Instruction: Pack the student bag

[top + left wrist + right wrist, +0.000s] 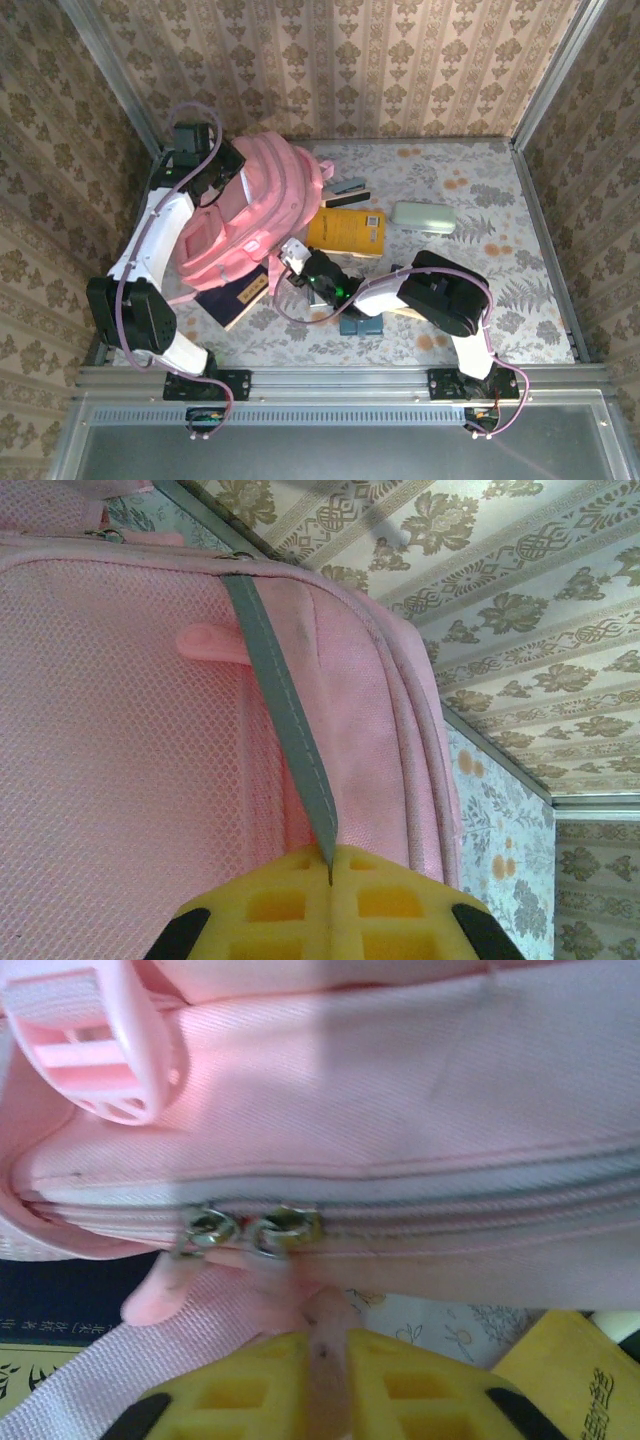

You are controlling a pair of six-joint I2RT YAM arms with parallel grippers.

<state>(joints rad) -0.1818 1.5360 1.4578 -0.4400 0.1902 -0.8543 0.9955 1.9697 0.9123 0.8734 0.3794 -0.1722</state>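
Two robot arms worked on a pink student bag [255, 205] lying on the left half of a floral-covered table [500, 290].

The left gripper [330, 870], at the bag's far end, was clamped shut on a thin grey strap [285, 720] running down the mesh back panel; the strap's tip vanished between the yellow pads. The right gripper [322, 1345], at the bag's near edge, was closing in on a pink zip pull [308, 1290] hanging from one of two metal sliders [282, 1228] sitting side by side, its jaws almost touching. A dark blue book [235, 297] poked out from under the bag, mostly covered. A yellow book [350, 230] lay just beside the bag's right side, with a pale green case [423, 217] further right. A small teal object [360, 325] beneath the right arm was too hidden to identify.
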